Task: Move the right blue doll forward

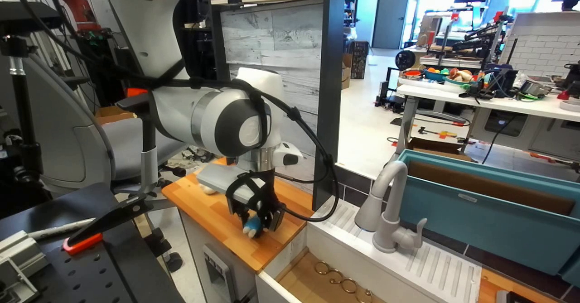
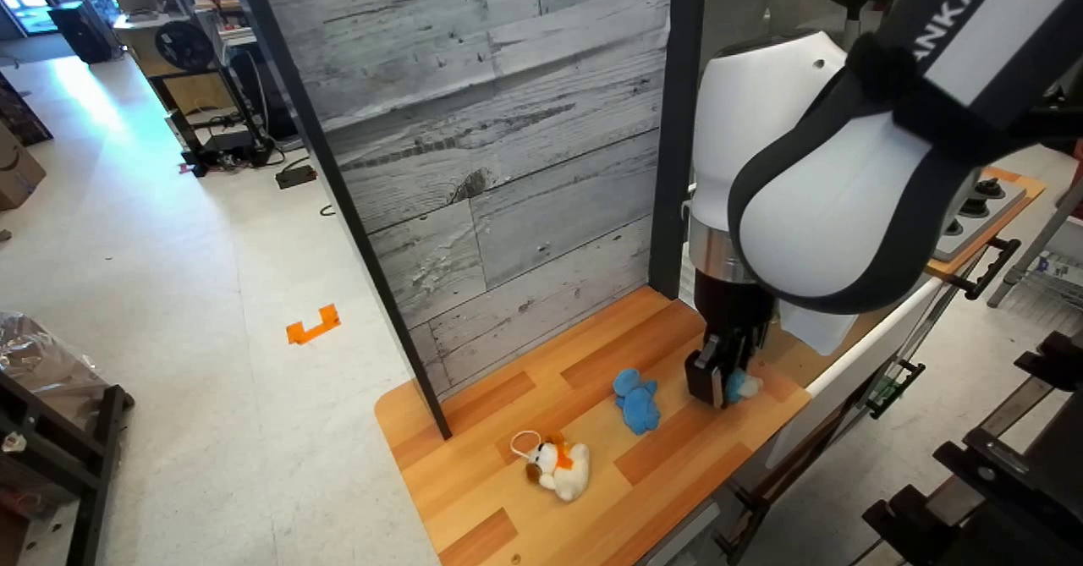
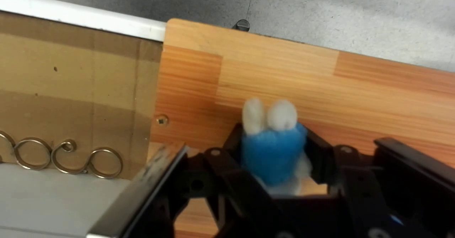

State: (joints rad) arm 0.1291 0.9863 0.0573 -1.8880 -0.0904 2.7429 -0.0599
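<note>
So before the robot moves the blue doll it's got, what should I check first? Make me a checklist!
1. Tool shut on the blue doll in it: not ok, it is opening.
2. It has the right-hand doll: ok in an exterior view, where the other blue doll lies to its left.
3. Tool apart from the other blue doll: ok, wood shows between them there.
4. The blue doll in the tool over the wooden counter, not the sink: ok.
5. The blue doll in the tool lifted off the wood: cannot tell.
6. Which way forward is: cannot tell.
</note>
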